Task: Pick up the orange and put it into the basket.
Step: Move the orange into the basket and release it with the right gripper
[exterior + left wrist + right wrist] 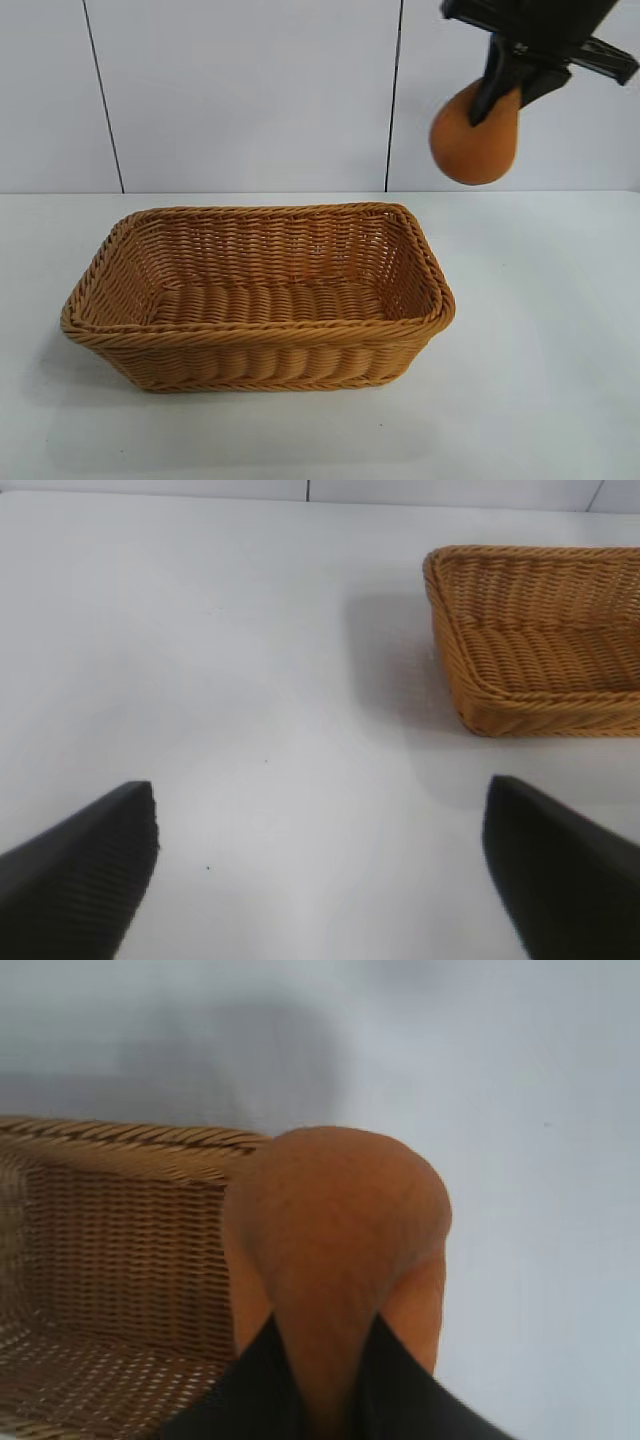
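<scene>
A plain white table (pixel 540 350) runs back to a pale panelled wall (pixel 250 90). On it stands the large rectangular tan-orange wicker basket (pixel 255 300), nothing inside. The right gripper (pixel 497 92) hangs high at the exterior view's upper right, its black jaws pinching the knob of the dull orange-brown, dome-shaped orange (pixel 470 135), which dangles in the air above and beside the basket's right end. The left gripper (pixel 320 865) hovers high over bare table, jaws spread wide, the basket near.

Tan-orange woven wicker on the basket (pixel 255 345), centre frame. Dull orange-brown on the orange (pixel 472 140), upper right. Plain white on the surface (pixel 540 350).
</scene>
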`<control>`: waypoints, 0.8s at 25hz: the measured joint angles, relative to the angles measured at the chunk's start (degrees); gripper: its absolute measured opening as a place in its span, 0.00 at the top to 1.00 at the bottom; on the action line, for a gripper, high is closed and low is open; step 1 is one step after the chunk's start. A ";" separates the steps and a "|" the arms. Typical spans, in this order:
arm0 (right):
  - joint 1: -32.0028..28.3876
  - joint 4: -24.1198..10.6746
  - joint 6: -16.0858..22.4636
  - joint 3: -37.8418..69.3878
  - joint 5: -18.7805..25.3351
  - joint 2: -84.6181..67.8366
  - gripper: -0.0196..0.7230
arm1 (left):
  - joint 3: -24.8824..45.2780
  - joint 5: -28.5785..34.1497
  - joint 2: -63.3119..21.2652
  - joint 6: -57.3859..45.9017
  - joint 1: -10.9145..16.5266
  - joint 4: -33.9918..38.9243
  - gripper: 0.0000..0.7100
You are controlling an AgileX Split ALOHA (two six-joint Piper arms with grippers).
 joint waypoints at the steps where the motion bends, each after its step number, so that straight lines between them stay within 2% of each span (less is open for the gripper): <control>1: 1.93 0.06 0.28 0.00 -0.63 0.00 0.93 | 0.00 0.00 0.00 0.00 0.00 0.00 0.11; 6: 11.94 0.60 1.69 -0.13 -5.54 0.88 0.93 | 0.00 0.00 0.00 0.00 0.00 0.00 0.11; 9: 15.45 0.98 2.72 -0.23 -8.54 3.78 0.93 | 0.00 0.00 0.00 0.00 0.00 0.00 0.11; 14: 17.86 0.88 3.08 -0.23 -13.17 11.97 0.93 | 0.00 0.00 0.00 0.00 0.00 0.00 0.11; 20: 18.10 0.99 3.08 -0.23 -15.06 19.34 0.93 | 0.00 0.00 0.00 0.00 0.00 0.00 0.11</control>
